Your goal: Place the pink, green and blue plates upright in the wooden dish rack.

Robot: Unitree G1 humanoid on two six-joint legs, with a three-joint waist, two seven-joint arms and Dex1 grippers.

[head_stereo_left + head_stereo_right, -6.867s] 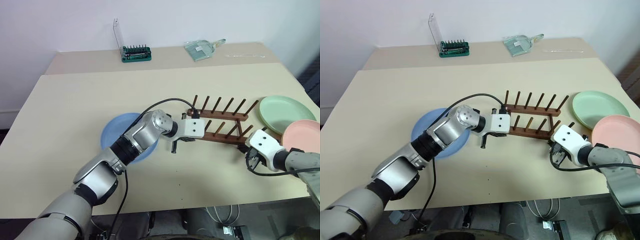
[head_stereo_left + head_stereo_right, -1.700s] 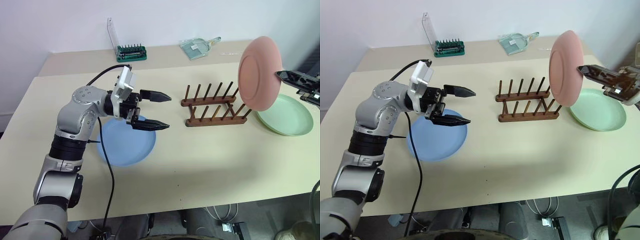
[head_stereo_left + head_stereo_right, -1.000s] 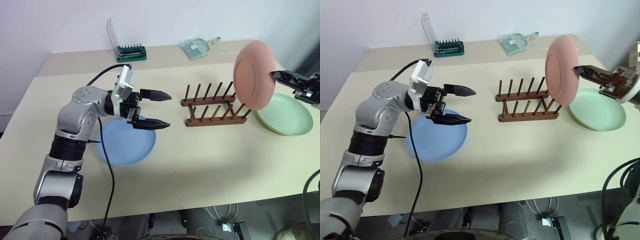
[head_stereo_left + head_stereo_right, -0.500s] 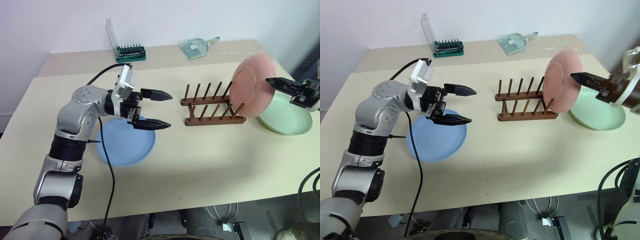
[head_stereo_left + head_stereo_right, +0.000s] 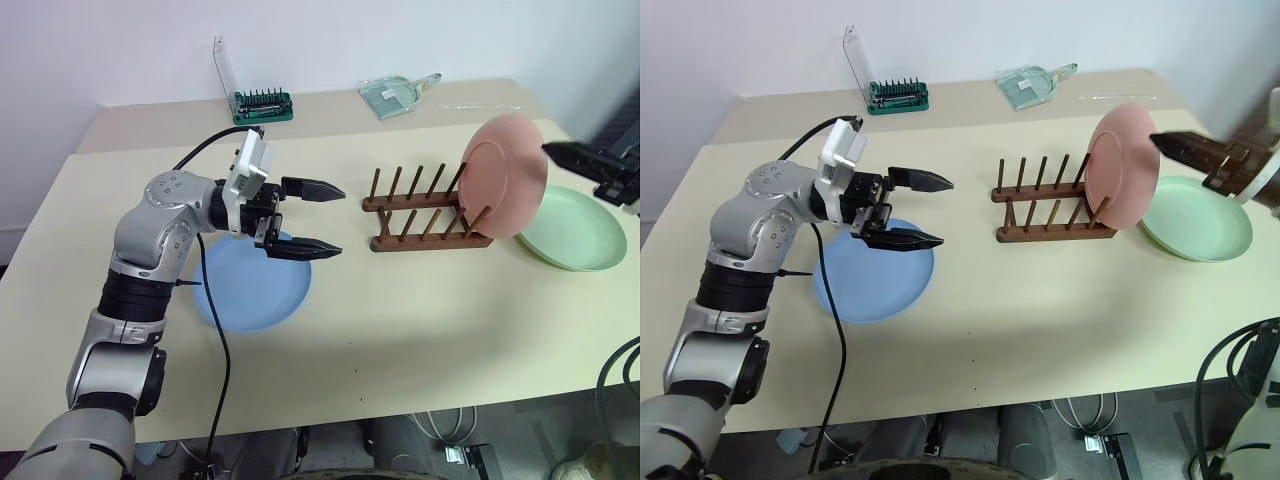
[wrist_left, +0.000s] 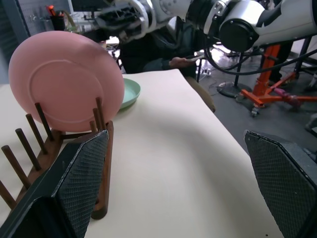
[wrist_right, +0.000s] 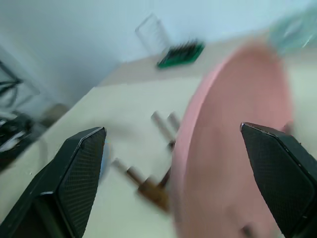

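Salmon-pink round plate [image 5: 504, 175] stood tilted in the end slot of the dark wooden peg rack [image 5: 428, 213]; my right pincer [image 5: 1188, 153] was spread, clear of its rim. Left pincer [image 5: 322, 218] hovered spread above the light-blue plate [image 5: 250, 292] on the bench [image 5: 400, 320]. Risk, as I judged it: the leaning plate could tip onto the mint-green plate [image 5: 570, 228] if bumped.

A beige worktop [image 5: 420, 330] occupies the middle of the room, abutted at its far edge by a second beige table [image 5: 330, 112]. Both stand against a plain white wall [image 5: 330, 40]. In the left wrist view, grey floor [image 6: 247, 106] lies past the worktop's end, with an orange metal stand [image 6: 270, 74] on it. Lighting is even.
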